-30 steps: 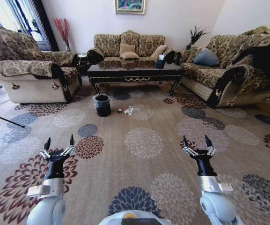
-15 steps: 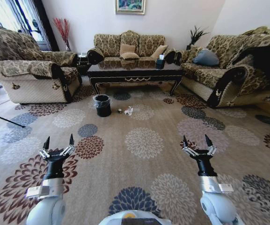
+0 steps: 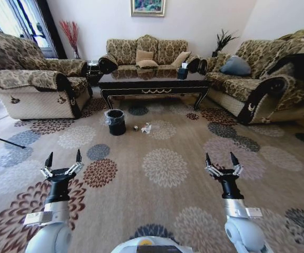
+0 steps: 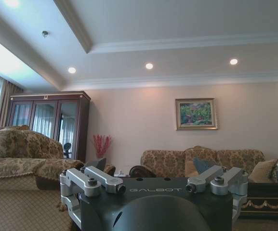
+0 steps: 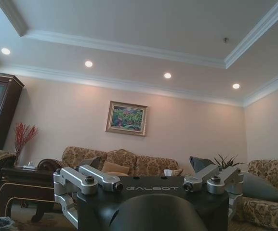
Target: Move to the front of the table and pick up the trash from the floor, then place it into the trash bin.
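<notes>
Both arms are raised low ahead of the torso. The left end effector [image 3: 63, 159] and the right end effector [image 3: 223, 160] point forward and upward, fingers spread wide, each holding nothing.

The trash [image 3: 145, 127] lies on the carpet well ahead of both end effectors, roughly between their lines and nearer the left one's side. The crumpled white piece is plain; a small dark round item [image 3: 135, 127] sits just beside it, on the bin side. Type of that item cannot be confirmed at this range. No long axis or pointing direction can be read for any piece; the white piece looks irregular, with no clear heading.

The trash bin [image 3: 116, 122] stands upright, well ahead of the left end effector and near the trash. The worktop [image 3: 154, 83] is beyond both, its front apron facing the robot.

Risks, as judged:
- The bin and the trash are close together. A reach for the litter from the left side could knock the bin over.
- The litter is small and low against a busy patterned carpet. A grasp could close on carpet pile or miss, particularly on the round item, which may roll.
- Driving too far forward could run over the litter or bring the base against the worktop legs.
- The bin liner [image 3: 113, 114] is loose at the rim and could snag fingers at release.
</notes>
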You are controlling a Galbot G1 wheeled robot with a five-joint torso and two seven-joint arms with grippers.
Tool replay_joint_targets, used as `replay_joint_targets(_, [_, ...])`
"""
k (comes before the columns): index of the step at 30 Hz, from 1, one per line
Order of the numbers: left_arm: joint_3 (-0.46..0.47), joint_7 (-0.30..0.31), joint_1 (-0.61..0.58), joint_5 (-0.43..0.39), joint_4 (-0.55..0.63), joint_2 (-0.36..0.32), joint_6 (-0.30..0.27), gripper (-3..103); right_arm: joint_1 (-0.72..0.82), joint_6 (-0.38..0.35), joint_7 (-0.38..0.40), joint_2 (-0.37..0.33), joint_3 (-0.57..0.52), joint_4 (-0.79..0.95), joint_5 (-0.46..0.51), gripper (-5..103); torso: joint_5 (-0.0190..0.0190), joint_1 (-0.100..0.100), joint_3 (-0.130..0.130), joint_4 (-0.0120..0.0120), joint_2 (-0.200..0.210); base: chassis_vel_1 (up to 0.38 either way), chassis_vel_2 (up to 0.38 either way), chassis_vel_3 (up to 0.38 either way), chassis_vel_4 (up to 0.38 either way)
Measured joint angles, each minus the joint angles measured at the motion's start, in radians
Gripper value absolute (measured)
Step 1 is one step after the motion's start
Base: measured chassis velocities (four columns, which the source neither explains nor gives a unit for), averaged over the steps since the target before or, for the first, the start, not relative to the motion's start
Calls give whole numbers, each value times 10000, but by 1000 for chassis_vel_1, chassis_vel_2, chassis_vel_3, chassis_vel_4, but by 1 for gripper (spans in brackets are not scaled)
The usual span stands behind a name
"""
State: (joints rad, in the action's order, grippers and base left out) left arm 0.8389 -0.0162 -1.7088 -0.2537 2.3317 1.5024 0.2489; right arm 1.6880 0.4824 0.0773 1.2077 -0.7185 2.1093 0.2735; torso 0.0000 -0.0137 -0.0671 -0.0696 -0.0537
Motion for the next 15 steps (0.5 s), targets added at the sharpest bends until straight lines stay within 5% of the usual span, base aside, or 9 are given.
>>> replay_joint_targets(15, [24,-10,-93,-13,111,11,21,100,-67,29,94,-21,0,-118,-9,100,-9,-1,-1,-3,0,-352,344,361,-360])
